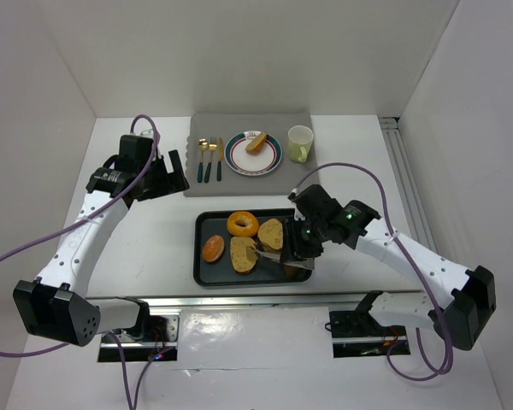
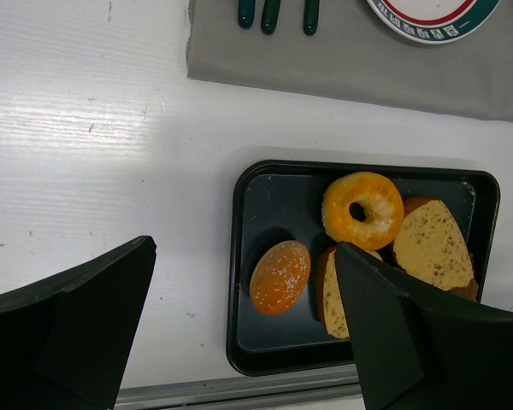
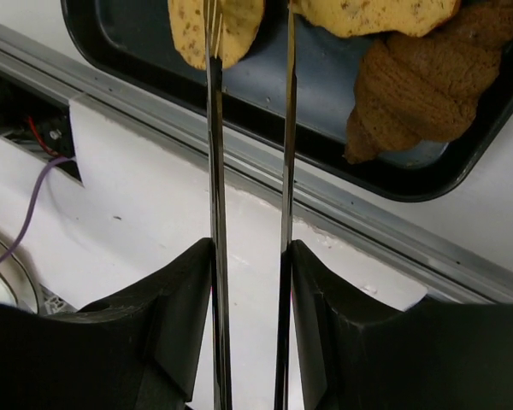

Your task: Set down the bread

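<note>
Currently r gripper (image 3: 250, 256) is clamping tongs (image 3: 213, 154), tips reaching bread slice (image 3: 188, 26) in tray (image 1: 209, 226) nr table's (image 1: 154, 231) near edge. Risk: thin blades catching only slice's edge, so it's slipping when lifted toward plate (image 1: 232, 158) at far edge. L gripper (image 2: 244, 248) is hanging wide open.

The left gripper (image 2: 246, 248) has its two dark fingers (image 2: 77, 333) spread wide at 7 and 5 o'clock, with nothing between them, over a white table (image 2: 103, 145). A black tray (image 2: 236, 282) lies at 4 o'clock, holding a ring-shaped donut (image 2: 363, 209), a round sugared bun (image 2: 280, 276) at the donut's 7 o'clock, a seeded bread slice (image 2: 434, 246) touching the donut at its 3 o'clock, and a second slice (image 2: 333, 295) partly hidden behind the right finger. A grey placemat (image 2: 342, 64) fills 12 to 2 o'clock, carrying three dark green cutlery handles (image 2: 275, 13) at 12 and a plate's rim (image 2: 436, 17) at 1.
</note>
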Robot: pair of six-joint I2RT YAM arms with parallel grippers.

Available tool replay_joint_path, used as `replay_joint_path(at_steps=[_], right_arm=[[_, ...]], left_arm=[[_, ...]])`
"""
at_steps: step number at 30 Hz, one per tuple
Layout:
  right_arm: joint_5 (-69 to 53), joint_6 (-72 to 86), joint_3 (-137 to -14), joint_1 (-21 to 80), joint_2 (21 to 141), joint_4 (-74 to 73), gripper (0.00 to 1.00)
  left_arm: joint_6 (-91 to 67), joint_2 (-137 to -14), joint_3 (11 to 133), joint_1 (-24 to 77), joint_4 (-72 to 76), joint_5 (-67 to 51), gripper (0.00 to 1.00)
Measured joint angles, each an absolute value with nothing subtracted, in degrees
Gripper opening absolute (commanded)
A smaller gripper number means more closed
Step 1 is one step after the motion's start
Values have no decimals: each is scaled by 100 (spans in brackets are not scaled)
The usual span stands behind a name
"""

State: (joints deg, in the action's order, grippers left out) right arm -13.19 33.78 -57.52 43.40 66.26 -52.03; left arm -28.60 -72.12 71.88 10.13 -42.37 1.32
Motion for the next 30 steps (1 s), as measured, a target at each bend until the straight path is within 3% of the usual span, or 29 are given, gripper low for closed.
replay_joint_path(at_steps=[16, 21, 22, 26, 30], right_arm=[[-1693, 3201, -5660, 4211, 6829, -4969, 43], [-1719, 3148, -5660, 4209, 6875, -4984, 25], [-1719, 3144, -5662, 4204, 6875, -4993, 16], [-1625, 3116, -5885, 4176, 6875, -5227, 0], [-1356, 3002, -6630, 4130, 6877, -5819, 0]], left_arm=[[-2860, -7212, 7188, 1013, -4235, 132, 100], [-2860, -7212, 7188, 1013, -4233, 130, 100], [-2860, -7212, 7188, 1013, -4230, 128, 100], [-2860, -7212, 7188, 1013, -4224, 117, 100], [-2858, -7212, 7188, 1013, -4213, 119, 100]])
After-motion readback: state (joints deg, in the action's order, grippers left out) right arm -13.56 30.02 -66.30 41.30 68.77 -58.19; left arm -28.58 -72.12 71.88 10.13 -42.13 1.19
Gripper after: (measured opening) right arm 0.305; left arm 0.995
